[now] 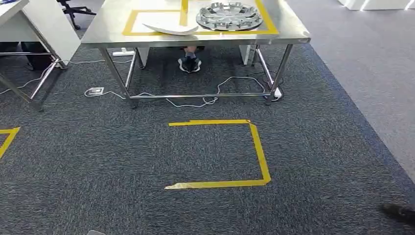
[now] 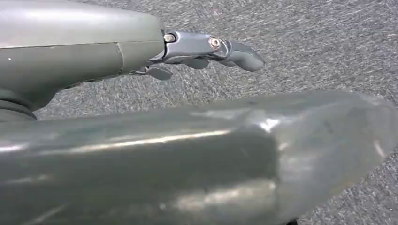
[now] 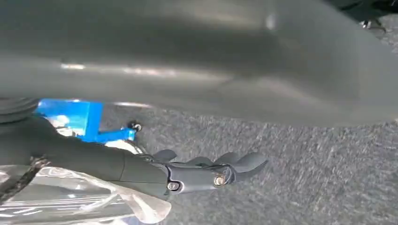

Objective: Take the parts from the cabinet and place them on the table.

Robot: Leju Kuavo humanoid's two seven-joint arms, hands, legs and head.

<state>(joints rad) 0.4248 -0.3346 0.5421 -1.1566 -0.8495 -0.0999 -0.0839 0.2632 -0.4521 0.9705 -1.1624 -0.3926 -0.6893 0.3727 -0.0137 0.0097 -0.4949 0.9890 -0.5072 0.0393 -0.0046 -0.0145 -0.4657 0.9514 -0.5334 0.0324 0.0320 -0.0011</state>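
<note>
A silver wheel cover (image 1: 229, 15) and a white curved panel (image 1: 172, 29) lie on the steel table (image 1: 103, 34), inside yellow tape outlines. My left hand (image 2: 206, 51) hangs over the grey carpet with its fingers stretched out and nothing in them. My right hand (image 3: 206, 171) also hangs above the carpet, fingers extended and apart, holding nothing. Clear plastic wrapping (image 3: 80, 199) and a blue frame (image 3: 77, 119) sit just behind the right hand; I cannot tell whether they touch it.
A yellow tape bracket (image 1: 244, 156) marks the carpet in front of the table. Cables (image 1: 191, 100) and a power strip (image 1: 96, 90) lie under the table, where a person's shoes (image 1: 190, 63) show. A white desk (image 1: 34, 24) stands at left.
</note>
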